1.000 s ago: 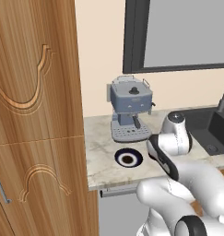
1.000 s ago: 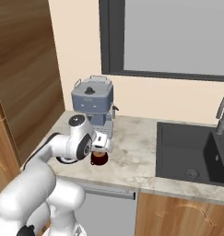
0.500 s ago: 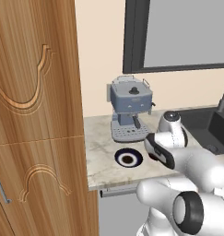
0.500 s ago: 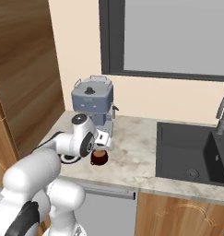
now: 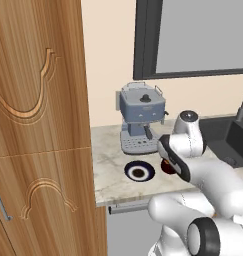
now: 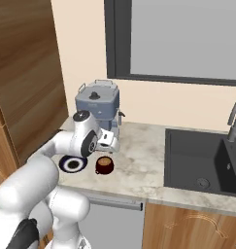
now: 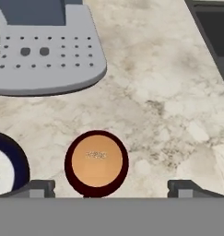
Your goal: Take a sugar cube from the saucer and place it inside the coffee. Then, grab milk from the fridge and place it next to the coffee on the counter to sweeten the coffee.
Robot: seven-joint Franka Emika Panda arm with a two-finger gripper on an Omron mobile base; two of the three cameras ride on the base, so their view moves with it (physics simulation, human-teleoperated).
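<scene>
- We hover our gripper (image 7: 111,188) above the counter (image 7: 168,106), fingers spread wide and holding nothing.
- The coffee (image 7: 97,163) sits just beside the saucer (image 7: 9,168); a faint patch in the liquid may be the sugar cube, though we cannot be sure.
- If so, we should lift straight up, clear of the espresso machine (image 6: 97,103), then head for the milk.

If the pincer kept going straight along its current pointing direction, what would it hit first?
Probably the counter. The pincer, fingers spread wide, points down at bare marble just right of the coffee. The cup sits near its left finger, so depth leaves a rim graze possible.
</scene>
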